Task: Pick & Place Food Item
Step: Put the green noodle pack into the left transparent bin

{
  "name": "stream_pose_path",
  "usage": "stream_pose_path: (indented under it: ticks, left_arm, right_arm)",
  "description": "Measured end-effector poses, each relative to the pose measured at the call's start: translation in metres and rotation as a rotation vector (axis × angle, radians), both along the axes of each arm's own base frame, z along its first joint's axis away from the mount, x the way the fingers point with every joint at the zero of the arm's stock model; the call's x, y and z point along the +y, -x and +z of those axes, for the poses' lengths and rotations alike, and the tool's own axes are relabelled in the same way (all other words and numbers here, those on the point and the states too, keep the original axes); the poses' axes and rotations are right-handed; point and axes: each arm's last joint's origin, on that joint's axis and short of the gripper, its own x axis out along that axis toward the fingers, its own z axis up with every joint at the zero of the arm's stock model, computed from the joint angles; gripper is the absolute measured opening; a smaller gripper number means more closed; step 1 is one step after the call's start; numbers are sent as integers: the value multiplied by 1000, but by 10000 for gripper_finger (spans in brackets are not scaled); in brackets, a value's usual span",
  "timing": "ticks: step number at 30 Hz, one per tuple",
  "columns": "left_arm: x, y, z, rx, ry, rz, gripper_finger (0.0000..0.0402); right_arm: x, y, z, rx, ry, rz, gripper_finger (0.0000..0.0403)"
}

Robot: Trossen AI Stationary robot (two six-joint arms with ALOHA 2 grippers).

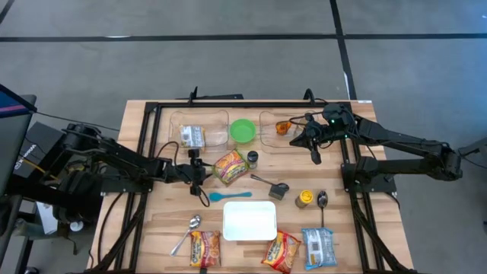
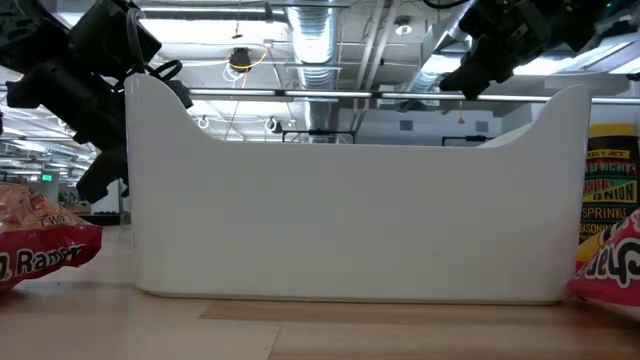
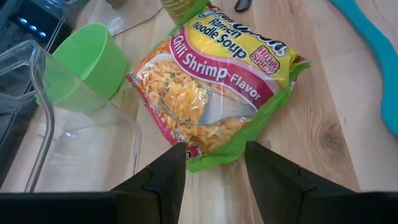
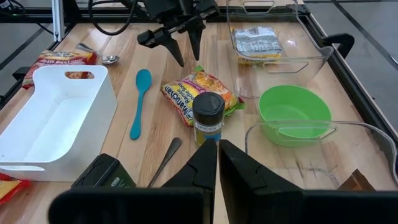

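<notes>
The left gripper (image 1: 199,176), jaws spread and empty, hung just beside the ramen pack (image 1: 231,167) mid-table, lined up with its near end; the right gripper (image 1: 315,156), clenched shut, waited farther off.

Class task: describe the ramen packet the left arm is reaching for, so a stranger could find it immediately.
Start at the green bowl near the table's back edge. Just in front of it lies the ramen packet, mid-table beside a black-capped spice jar. Unlike the packets along the front edge, it has a green border and reads Chili Shrimp.
</notes>
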Motion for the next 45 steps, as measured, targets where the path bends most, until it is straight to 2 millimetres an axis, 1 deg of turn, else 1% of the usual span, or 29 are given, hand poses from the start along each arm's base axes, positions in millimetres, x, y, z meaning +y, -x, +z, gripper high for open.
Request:
stream_pose_path:
  ticks: [6,11,26,29,45]
  left_arm:
    - [7,-2,-12,53,-9,37,159]
    - [11,-7,-18,40,-8,61,159]
    - [12,-9,-19,31,-6,65,156]
    - [11,-9,-19,32,1,57,141]
    - [11,-12,-17,-5,18,45,31]
  right_arm:
    - [0,0,0,0,0,0,13]
    - [0,0,0,0,0,0,13]
    - [0,0,0,0,0,0,13]
    - [0,0,0,0,0,0,13]
    - [0,0,0,0,0,0,13]
